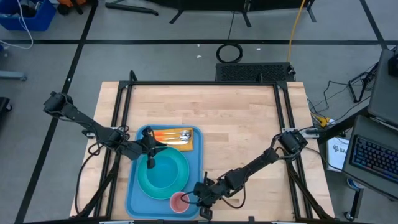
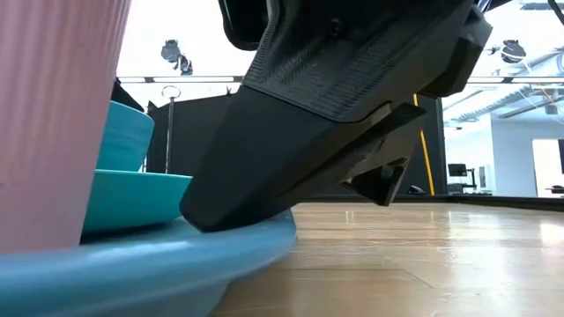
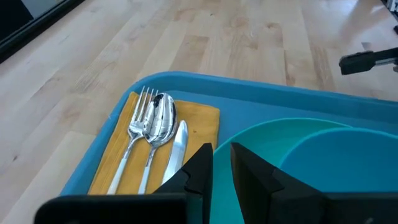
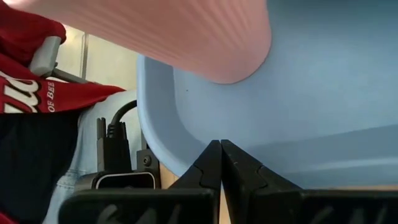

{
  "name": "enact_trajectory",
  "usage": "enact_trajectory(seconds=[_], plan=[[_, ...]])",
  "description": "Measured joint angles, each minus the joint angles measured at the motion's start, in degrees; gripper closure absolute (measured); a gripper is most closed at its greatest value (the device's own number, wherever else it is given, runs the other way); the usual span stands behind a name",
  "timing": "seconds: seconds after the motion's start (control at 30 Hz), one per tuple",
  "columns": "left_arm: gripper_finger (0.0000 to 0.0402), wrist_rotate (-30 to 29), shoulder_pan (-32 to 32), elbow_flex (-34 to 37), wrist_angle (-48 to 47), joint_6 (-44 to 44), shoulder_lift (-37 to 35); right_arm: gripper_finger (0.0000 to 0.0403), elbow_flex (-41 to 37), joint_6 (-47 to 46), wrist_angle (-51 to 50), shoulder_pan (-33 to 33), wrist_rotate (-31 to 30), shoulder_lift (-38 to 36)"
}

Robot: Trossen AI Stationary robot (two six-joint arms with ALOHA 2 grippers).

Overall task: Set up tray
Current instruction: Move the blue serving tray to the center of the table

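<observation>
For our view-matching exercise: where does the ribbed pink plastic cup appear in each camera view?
High view: pink cup at the bottom, on the light-blue tray's near right corner.
Low view: cup fills the left edge.
Left wrist view: not in it.
Right wrist view: cup across the top.
Shared landmark: the tray, seen in all views.

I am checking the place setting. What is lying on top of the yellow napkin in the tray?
On the yellow napkin lie a fork, a spoon and a knife, side by side. The left gripper's fingers cover the handle ends nearest the camera.
</observation>
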State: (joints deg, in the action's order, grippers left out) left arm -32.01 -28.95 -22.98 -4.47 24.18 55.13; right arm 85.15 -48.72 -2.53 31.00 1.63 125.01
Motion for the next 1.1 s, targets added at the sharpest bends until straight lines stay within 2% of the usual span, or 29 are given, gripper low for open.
enact_trajectory(seconds=[0.47, 1.1], plan=[[0.0339, -0.04, 0.00, 0.00, 0.01, 0.07, 0.00, 0.0403, 0.01, -3.08, -4.71, -0.15, 1.42, -0.11], [0.0339, 0.31, 0.00, 0.00, -0.05, 0.10, 0.00, 0.0403, -0.14, -7.87, -18.09, -0.22, 1.57, -1.57]])
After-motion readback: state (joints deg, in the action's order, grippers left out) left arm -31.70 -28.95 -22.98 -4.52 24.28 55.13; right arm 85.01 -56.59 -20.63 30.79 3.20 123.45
